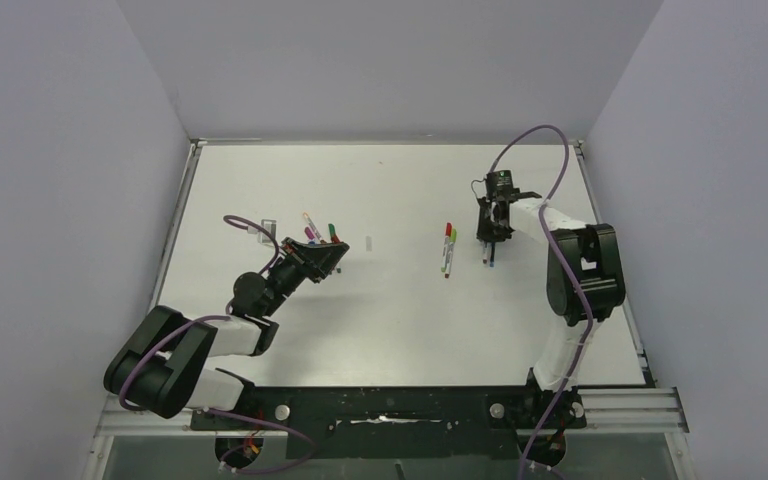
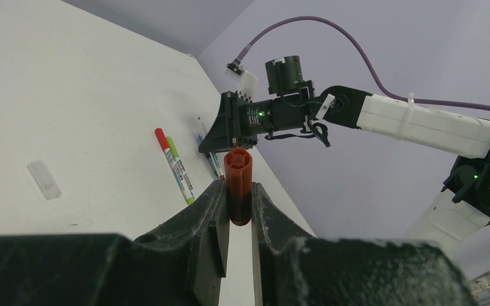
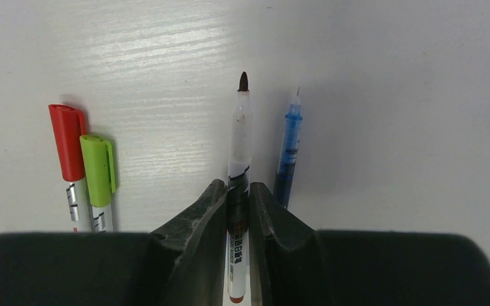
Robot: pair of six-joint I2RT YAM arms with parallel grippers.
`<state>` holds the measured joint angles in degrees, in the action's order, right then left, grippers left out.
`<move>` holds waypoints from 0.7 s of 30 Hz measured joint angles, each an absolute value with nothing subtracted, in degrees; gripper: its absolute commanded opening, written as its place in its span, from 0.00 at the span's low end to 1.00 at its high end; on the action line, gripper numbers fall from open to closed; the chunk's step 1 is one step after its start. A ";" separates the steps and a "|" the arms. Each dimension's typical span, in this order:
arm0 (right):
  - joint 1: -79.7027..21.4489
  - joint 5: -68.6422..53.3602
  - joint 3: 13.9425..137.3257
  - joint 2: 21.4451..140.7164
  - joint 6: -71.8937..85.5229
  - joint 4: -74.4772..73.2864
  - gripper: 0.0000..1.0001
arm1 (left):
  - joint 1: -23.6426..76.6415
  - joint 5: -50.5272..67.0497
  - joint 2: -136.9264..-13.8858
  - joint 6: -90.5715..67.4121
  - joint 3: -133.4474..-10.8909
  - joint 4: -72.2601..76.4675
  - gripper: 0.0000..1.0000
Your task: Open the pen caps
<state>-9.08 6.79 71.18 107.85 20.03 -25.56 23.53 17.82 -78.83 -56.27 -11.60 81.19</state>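
Note:
My left gripper [image 2: 238,192] is shut on a short red pen cap [image 2: 238,178], which stands up between the fingers with its open end showing. It hovers left of centre [image 1: 326,258]. My right gripper [image 3: 237,191] is shut on the whitish barrel of an uncapped pen [image 3: 240,137] with a dark tip, low over the table at the back right [image 1: 490,238]. An uncapped blue pen [image 3: 287,146] lies just right of it. To the left lie two pens side by side, one with a red cap [image 3: 67,143] and one with a lime cap [image 3: 97,162].
Several pens and caps [image 1: 317,230] lie in a cluster just beyond my left gripper. A small clear plastic piece [image 2: 44,180] lies alone mid-table. The red-capped and lime-capped pens [image 1: 448,248] lie between the two arms. Grey walls enclose the white table [image 1: 400,330].

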 measured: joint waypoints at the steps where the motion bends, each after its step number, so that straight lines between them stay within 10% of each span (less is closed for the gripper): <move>1: -9.08 6.79 71.18 107.96 20.03 -25.54 0.11 | 23.51 17.82 -78.83 -56.27 -11.60 81.19 0.11; 21: -9.45 6.35 71.85 108.64 19.88 -25.34 0.27 | 23.53 17.80 -78.81 -56.25 -11.60 81.19 0.11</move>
<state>-9.45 6.35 71.85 108.64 19.88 -25.34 23.53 17.80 -78.81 -56.25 -11.60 81.19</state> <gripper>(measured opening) 0.261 0.151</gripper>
